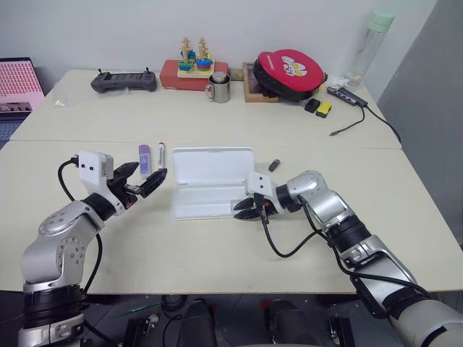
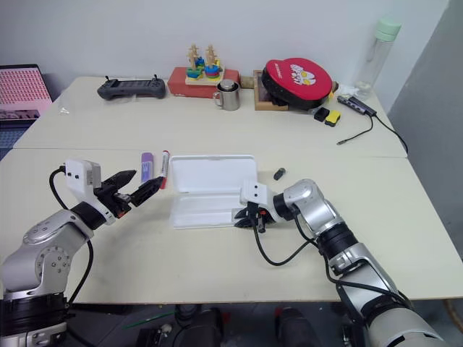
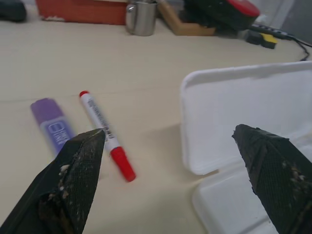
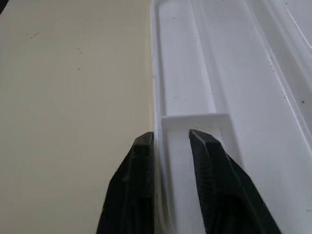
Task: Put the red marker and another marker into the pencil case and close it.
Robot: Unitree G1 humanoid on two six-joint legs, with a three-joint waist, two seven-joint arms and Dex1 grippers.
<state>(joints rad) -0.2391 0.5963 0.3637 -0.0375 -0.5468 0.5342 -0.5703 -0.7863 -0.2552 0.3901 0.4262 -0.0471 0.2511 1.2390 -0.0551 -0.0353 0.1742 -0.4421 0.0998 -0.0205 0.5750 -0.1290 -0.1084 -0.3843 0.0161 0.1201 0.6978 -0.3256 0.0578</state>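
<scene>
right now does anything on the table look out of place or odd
Nothing looks spilled or damaged. The pencil case lies open and empty, with the red marker and purple marker still on the table beside it. A small black cap-like piece lies loose by the case's other side.

Two markers, one red (image 1: 161, 154) and one purple (image 1: 144, 158); one open white case (image 1: 212, 181); one steel mug (image 1: 219, 88).

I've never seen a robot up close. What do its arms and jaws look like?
Both arms are built of rounded silver-grey shells with black joints. Each wrist carries a small white box, and a black cable loops from it back along the arm. The left gripper and right gripper each end in two black, pointed, rough-textured fingers.
</scene>
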